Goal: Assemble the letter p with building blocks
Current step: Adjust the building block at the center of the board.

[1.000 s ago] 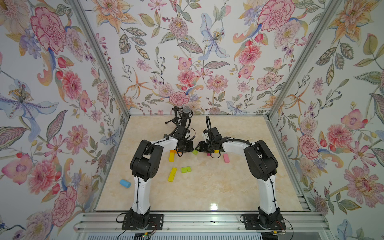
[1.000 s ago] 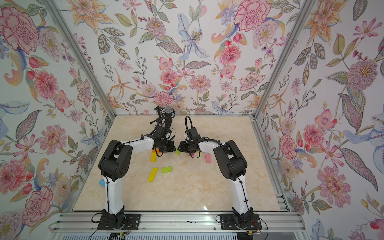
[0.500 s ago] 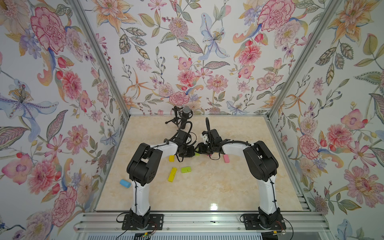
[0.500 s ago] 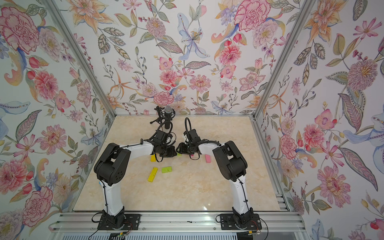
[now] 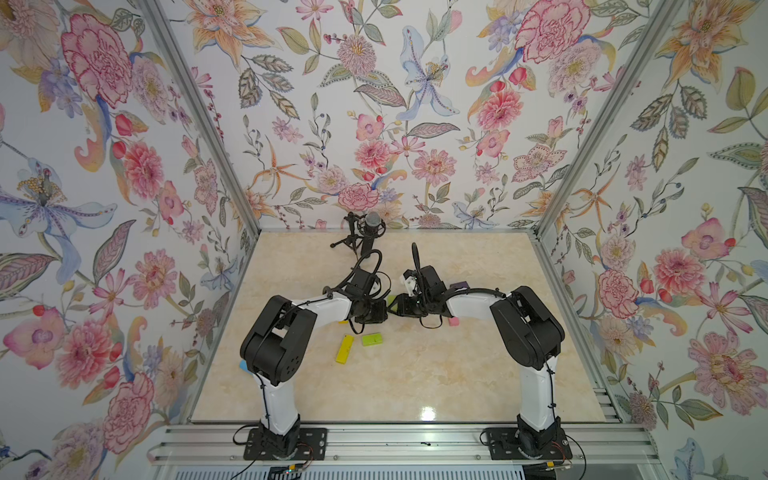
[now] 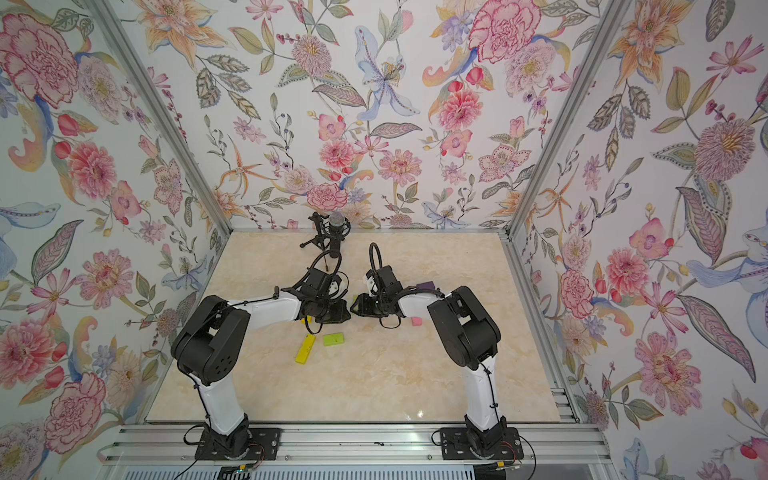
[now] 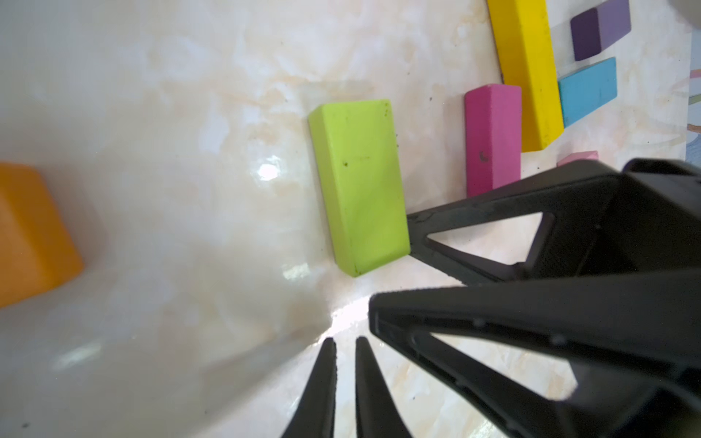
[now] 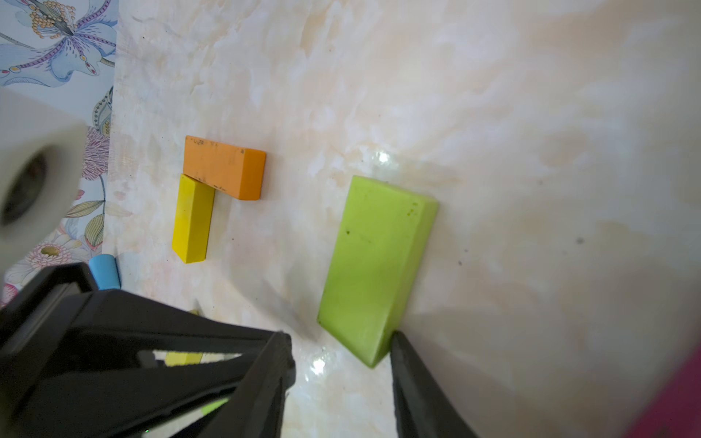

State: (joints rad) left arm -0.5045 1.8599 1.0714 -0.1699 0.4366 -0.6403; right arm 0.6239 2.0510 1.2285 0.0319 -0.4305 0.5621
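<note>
A lime green block (image 7: 360,182) (image 8: 375,265) lies flat mid-table; in both top views only a sliver (image 5: 391,299) shows between the two wrists. My right gripper (image 8: 341,352) (image 7: 390,265) is open, and one fingertip (image 8: 398,345) touches the block's near corner. My left gripper (image 7: 345,343) (image 5: 383,312) is shut on nothing, just short of the block, facing the right one. In the right wrist view an orange block (image 8: 223,167) and a yellow block (image 8: 191,220) meet in an L. A long yellow block (image 7: 525,68), magenta (image 7: 491,140), teal (image 7: 586,91) and purple (image 7: 601,28) blocks lie together.
A loose yellow block (image 5: 345,349) and another lime block (image 5: 371,339) lie nearer the front. A pink block (image 5: 453,321) sits by the right forearm, and a teal one (image 5: 243,365) near the left wall. A black microphone on a tripod (image 5: 365,232) stands at the back.
My left gripper has moved a little towards the front and the right gripper, now covering the orange block in the top views. The right arm has also moved a little towards the front.
</note>
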